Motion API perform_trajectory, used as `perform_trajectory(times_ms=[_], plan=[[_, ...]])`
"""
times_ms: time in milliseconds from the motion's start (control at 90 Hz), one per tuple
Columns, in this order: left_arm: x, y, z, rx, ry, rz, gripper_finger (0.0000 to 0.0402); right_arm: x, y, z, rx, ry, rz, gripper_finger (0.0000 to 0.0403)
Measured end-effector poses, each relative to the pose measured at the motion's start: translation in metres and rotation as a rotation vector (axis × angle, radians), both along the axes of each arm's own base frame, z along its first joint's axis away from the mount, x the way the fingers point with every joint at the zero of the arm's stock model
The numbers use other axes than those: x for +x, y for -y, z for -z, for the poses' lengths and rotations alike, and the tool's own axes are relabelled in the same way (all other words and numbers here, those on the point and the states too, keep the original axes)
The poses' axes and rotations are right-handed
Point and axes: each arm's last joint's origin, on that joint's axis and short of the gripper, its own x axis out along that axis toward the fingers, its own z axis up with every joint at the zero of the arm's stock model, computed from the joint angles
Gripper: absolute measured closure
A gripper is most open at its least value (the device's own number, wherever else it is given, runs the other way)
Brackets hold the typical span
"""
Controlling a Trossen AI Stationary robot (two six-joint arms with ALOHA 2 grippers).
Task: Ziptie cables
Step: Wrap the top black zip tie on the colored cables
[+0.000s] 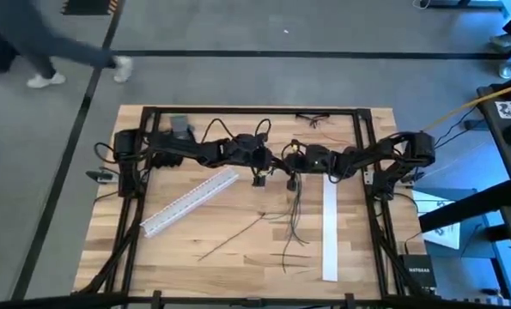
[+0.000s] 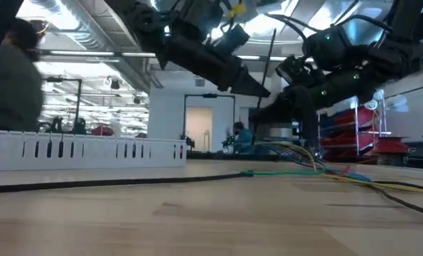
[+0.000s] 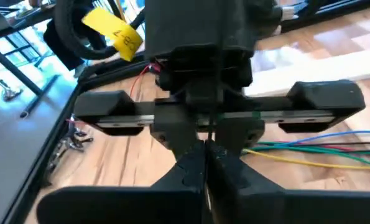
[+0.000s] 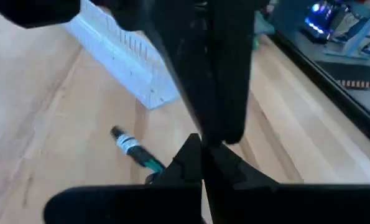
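Risk of slippage: both grippers, left [image 1: 259, 178] and right [image 1: 291, 180], meet mid-counter with jaws pinched shut, apparently on a thin black zip tie above the cables [image 1: 291, 225], whose loose strands trail toward the near edge and could pull free or snag.

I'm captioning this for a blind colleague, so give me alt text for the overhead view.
Two dark robot arms reach inward from the left and right and meet over the far middle of a wooden table, with thin dark cables trailing from beneath them toward the near edge. A white slotted strip lies diagonally at left, a plain white strip straight at right.
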Motion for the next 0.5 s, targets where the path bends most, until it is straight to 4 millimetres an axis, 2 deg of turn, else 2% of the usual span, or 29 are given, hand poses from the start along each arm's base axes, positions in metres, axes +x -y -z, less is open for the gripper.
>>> perform_trajectory(times_ms=[344,500], plan=[[-0.004,-0.01,-0.009,0.005,0.039,-0.021,0.0401,0.001,0.0,0.034,0.036,-0.154,-0.005,0.0402],[-0.006,-0.015,-0.019,0.004,0.074,-0.038,0.0401,0.004,0.001,0.037,0.051,-0.168,0.001,0.0402]])
